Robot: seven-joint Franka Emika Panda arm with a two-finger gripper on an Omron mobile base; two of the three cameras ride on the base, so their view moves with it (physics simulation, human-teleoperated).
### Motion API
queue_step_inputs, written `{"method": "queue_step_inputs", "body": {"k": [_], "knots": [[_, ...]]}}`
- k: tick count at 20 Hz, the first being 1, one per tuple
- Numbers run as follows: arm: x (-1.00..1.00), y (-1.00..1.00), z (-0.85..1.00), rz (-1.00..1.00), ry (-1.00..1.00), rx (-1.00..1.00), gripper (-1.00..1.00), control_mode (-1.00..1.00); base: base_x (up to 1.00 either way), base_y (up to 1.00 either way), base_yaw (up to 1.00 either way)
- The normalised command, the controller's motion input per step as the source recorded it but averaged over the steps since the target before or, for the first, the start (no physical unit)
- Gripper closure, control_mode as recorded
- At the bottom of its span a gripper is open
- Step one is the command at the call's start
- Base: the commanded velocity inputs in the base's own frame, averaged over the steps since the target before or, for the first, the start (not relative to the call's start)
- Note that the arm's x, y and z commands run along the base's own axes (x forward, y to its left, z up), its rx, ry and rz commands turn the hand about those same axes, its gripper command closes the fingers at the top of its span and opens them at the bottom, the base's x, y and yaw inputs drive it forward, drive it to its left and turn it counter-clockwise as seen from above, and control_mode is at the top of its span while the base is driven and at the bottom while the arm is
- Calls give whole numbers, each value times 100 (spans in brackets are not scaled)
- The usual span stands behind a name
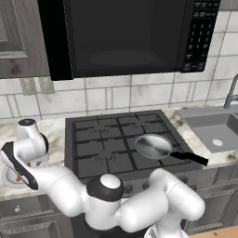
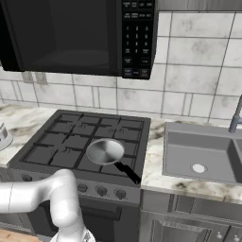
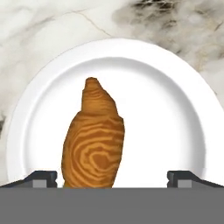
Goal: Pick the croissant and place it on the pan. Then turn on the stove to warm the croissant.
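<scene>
Orange-brown croissant lies on the white plate, left of the stove. My jaws stand apart, straddling it off-centre; closing now risks a glancing, slipping grip.

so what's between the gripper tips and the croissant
Nothing. In the hand view the open gripper hangs over the plate, and the croissant already reaches down between its fingertips.
</scene>
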Motion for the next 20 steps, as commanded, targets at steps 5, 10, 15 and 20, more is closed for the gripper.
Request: {"method": "queue_step_inputs", "body": {"k": [5,10,15,20], "knots": [[9,5,-19,0,0,-2,-100,-100,0,0,0],[18,14,-14,0,0,-2,-100,-100,0,0,0],[19,17,-10,0,0,-2,-100,-100,0,0,0],[13,11,-11,0,0,-1,-100,-100,0,0,0]]}}
